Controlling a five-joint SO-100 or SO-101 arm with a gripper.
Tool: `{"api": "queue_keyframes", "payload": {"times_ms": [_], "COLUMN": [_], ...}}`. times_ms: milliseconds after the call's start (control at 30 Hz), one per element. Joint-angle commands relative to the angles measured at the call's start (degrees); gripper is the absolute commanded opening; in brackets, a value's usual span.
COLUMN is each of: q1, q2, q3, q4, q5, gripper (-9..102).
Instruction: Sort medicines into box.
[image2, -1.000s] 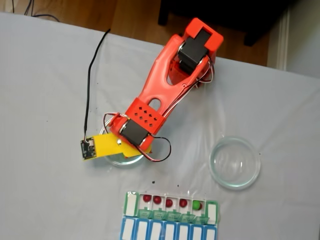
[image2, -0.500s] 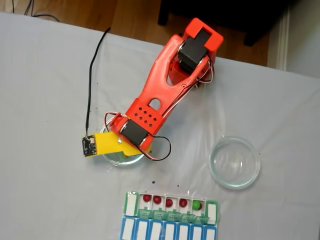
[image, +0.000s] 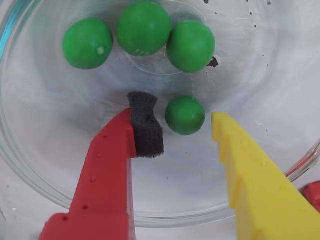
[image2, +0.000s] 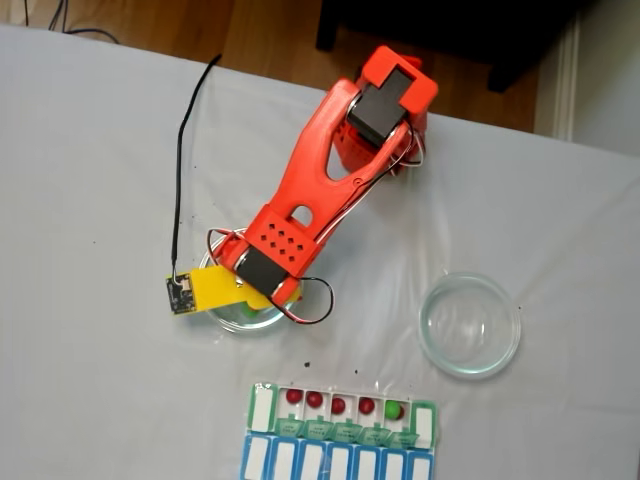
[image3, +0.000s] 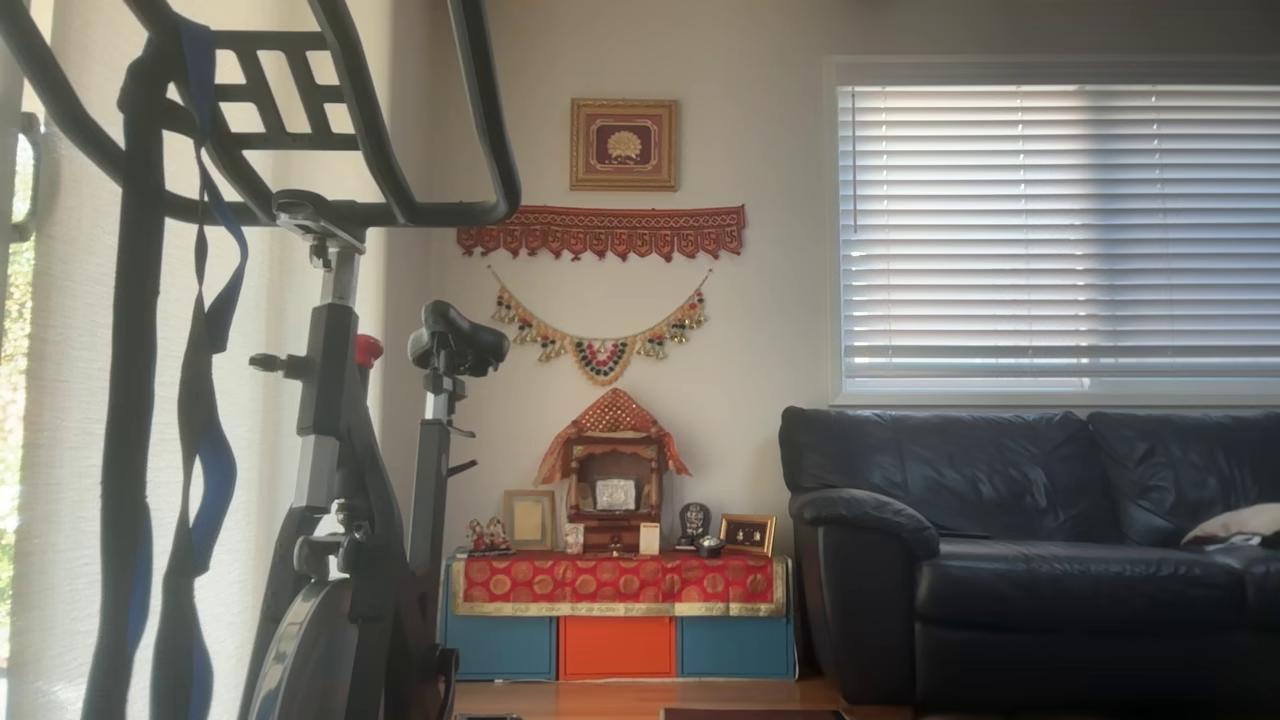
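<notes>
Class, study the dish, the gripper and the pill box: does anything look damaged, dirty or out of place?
Small dark specks dot the tablecloth between the glass dish and the box. One compartment holds a green ball beside a red one. The gripper looks intact.

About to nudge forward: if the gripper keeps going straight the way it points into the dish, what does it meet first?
Most likely the lone green ball, lying between the open gripper's fingertips in the wrist view. Beyond it sit three more green balls in the glass dish. Height above the dish floor is unclear.
</notes>
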Motion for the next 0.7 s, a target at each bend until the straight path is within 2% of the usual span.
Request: {"api": "queue_keyframes", "payload": {"times_ms": [0,500,667], "q1": [0.0,-0.8,-1.5], "q2": [1.7,2.6,2.4], "q3": [-0.6,3.4,3.9], "q4": [0.3,-1.6,-2.1], "q5": [-1.1,-2.3,-1.1], "gripper": [19,17,13]}}
